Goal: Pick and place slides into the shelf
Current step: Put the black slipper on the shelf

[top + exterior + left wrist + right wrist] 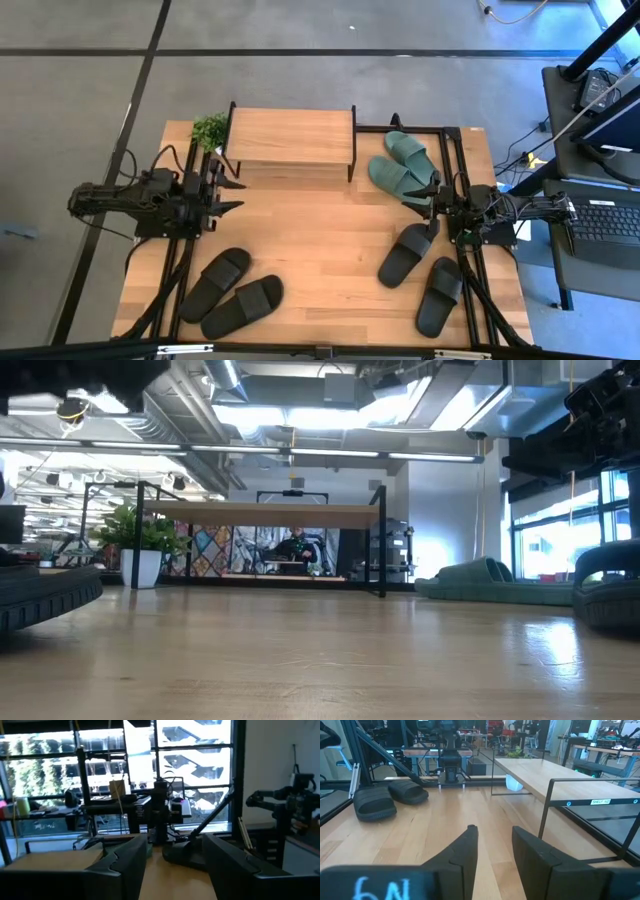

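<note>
Both arms held level well above the table, pointing inward at each other. Left gripper (232, 196) sits w/ fingers part open, nothing between them; the shelf (290, 137) is just beyond its fingertips, off to one side. Right gripper (418, 196) also has fingers apart, empty. Teal slides (402, 166) lie near its tips, a black slide (404, 254) close by. Black pair (232, 292) is off to one side of the left fingers.
</note>
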Robot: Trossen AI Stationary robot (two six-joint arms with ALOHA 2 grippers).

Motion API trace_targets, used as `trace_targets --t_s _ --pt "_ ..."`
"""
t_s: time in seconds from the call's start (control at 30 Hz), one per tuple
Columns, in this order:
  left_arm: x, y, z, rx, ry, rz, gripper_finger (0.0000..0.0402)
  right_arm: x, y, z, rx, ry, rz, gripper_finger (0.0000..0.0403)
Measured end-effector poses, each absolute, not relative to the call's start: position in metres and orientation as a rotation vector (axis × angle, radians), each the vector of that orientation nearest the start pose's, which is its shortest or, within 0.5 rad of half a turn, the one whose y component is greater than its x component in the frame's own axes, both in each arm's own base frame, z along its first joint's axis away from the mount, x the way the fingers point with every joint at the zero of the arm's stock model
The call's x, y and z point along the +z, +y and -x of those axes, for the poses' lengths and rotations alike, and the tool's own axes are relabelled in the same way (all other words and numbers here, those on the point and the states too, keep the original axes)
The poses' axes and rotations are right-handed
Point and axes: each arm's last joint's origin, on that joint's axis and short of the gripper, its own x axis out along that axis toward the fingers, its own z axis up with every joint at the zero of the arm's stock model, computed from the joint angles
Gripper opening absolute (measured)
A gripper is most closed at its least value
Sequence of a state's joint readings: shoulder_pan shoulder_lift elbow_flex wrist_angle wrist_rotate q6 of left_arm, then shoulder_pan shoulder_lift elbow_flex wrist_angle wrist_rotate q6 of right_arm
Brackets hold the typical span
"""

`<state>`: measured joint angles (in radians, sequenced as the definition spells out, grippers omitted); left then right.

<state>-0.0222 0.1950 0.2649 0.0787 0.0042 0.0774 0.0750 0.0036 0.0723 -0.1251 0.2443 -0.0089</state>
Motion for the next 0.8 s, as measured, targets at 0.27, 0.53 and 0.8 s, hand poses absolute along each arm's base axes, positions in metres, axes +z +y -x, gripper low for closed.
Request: trace_targets --t_s 0.27,0.53,0.8 --pt "0.28 -0.026 -0.132 -0.207 0.006 -0.183 0.0178 0.176 0.0 -0.092 -0.169 0.056 0.017 0.0122" --pt "0.291 -0.064 -0.165 -0.183 0.436 -0.324 0.0178 0.176 0.0 -0.092 -0.169 0.056 0.017 0.0122" --pt "0.292 -0.102 -0.174 -0.048 0.858 -0.176 0.0178 0.176 0.0 -0.092 -0.169 0.056 0.018 0.0122"
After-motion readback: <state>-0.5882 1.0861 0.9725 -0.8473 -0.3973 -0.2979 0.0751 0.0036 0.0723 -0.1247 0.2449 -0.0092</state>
